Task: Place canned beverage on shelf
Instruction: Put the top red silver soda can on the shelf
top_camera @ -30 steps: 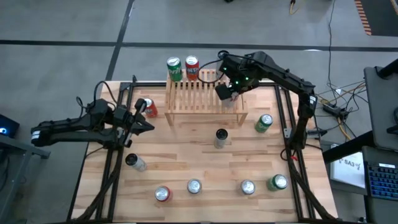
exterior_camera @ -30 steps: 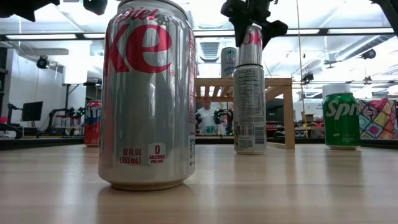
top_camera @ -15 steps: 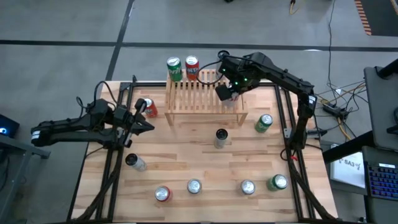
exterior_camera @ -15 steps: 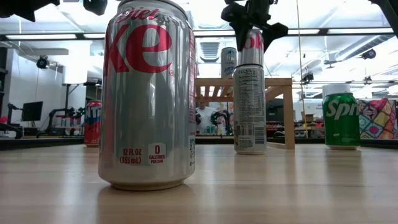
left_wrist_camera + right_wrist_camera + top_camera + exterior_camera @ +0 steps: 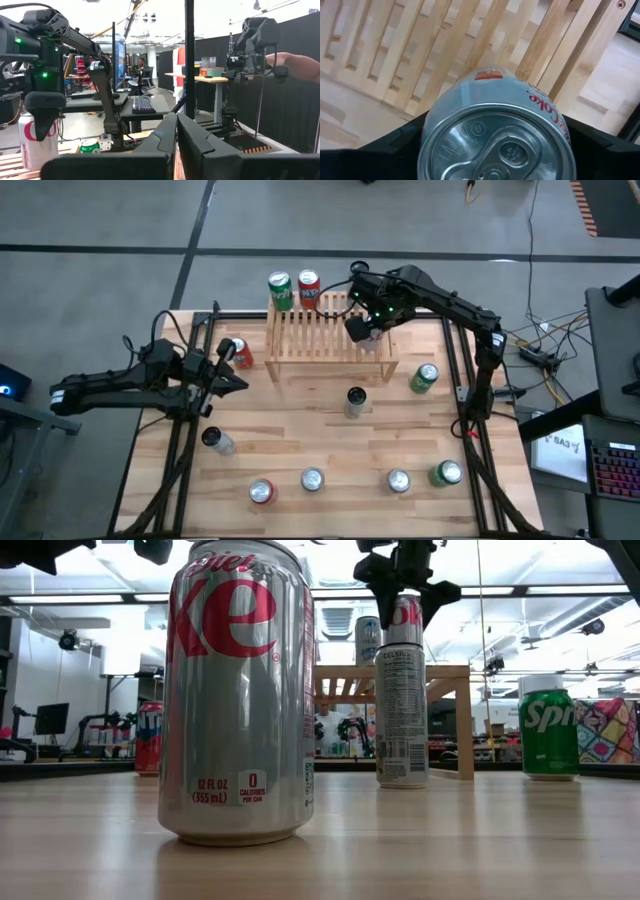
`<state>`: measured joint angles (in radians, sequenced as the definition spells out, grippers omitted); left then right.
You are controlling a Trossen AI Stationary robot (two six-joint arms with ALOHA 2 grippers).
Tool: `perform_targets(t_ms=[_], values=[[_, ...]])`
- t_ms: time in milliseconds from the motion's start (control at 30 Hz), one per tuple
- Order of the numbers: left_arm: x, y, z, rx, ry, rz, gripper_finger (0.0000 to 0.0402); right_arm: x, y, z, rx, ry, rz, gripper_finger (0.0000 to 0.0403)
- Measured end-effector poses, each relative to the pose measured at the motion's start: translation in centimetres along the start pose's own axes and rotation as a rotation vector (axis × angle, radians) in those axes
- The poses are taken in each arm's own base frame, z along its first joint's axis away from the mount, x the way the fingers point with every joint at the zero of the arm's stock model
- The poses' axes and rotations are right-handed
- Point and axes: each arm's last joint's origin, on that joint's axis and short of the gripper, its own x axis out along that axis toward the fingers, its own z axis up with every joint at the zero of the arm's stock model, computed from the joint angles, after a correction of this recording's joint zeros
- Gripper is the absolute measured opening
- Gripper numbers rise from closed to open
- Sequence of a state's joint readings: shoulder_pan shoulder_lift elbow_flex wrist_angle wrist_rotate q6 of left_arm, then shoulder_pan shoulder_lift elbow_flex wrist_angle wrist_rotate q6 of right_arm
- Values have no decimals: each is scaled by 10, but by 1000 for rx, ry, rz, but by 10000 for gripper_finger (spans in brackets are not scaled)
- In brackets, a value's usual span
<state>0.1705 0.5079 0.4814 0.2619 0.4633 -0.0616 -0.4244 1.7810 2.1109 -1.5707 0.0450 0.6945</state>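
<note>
The shelf [image 5: 310,330], a low light-wood slatted rack, stands at the table's far edge. Over its right part my right gripper [image 5: 365,328] points down, opening around a silver canned beverage with red lettering [image 5: 495,135]. The same can shows upright under the gripper in the low view [image 5: 405,615] and the left wrist view [image 5: 37,145]. Its base is at slat level; whether it rests there I cannot tell. My left gripper [image 5: 235,375] hangs shut above the table's left side, touching nothing. My right gripper is letting go of the can's upper wall [image 5: 427,135], a finger still on each side, just below the rim. The fingers come from above, pointing steeply down. The can stays upright, top up, over the shelf's slats [image 5: 420,45].
A green can [image 5: 280,288] and a red can [image 5: 309,285] stand on the shelf, and a red one [image 5: 238,352] to its left. A slim can [image 5: 355,400] and a green can [image 5: 424,376] stand mid-table. Several more cans line the near edge [image 5: 312,479].
My right gripper has sunk a little toward the shelf's top with the silver can, which stays upright as the fingers open.
</note>
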Motion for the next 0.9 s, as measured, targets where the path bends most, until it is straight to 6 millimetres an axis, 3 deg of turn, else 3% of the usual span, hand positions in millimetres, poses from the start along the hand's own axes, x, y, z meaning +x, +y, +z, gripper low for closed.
perform_targets(t_ms=[900], values=[[0,0,0,3,1,0,0,9,-4,12,3,-18,-17,345]])
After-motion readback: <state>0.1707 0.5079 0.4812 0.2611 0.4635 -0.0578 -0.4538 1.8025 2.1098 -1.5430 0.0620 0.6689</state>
